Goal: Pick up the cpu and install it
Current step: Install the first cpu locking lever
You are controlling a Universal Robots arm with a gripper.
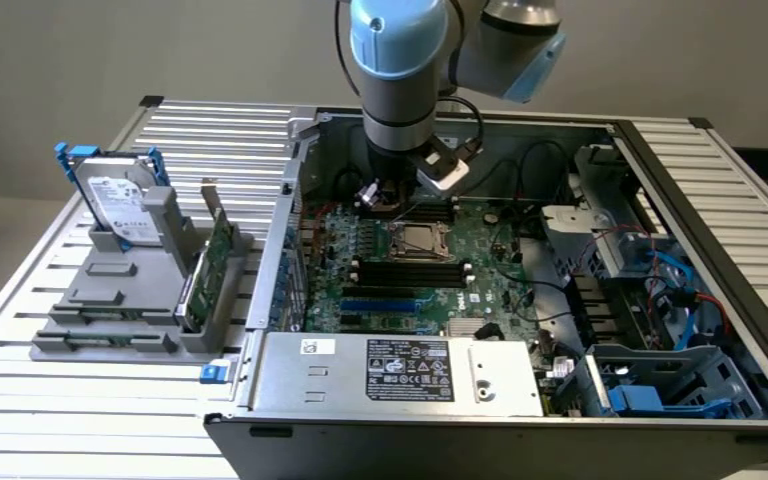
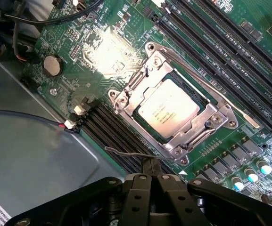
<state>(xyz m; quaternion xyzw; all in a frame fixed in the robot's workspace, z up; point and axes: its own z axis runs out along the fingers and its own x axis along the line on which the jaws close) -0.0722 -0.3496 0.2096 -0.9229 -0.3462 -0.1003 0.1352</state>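
The cpu (image 2: pixel 168 110), a small square chip with a pale metal top, lies flat in the socket (image 2: pixel 173 113) on the motherboard (image 2: pixel 79 52), framed on all sides by the socket's bright metal bracket; a thin lever (image 2: pixel 220 101) runs along one side of that bracket.

At the exterior view's left, on the white slatted tabletop (image 1: pixel 37 400), stands a grey holder (image 1: pixel 117 300). It carries a silver hard drive (image 1: pixel 124 210) with blue brackets, tilted on edge at its far end, and a long green circuit card (image 1: pixel 217 265) upright along its right side.

Right of the holder lies the open computer case (image 1: pixel 491 445), its inside facing up. A silver power supply (image 1: pixel 398 368) with a large black label fills the near left part of the case. Beyond it is the green motherboard (image 1: pixel 491 270), with black memory slots (image 1: pixel 411 272) just near of the socket (image 1: pixel 422 241).

The arm (image 1: pixel 398 80) reaches down from above into the far part of the case. The hand (image 2: pixel 155 169) hangs over the board just far of the socket, apart from the cpu. Its two dark fingers (image 2: pixel 140 188) are pressed together with nothing between them. A round coin battery (image 2: pixel 52 65) sits on the board to one side of the socket.

At the exterior view's right, inside the case, are metal drive cages (image 1: pixel 598 225), blue cables (image 1: pixel 684 290) and a blue plastic bracket (image 1: pixel 644 398) in the near corner.
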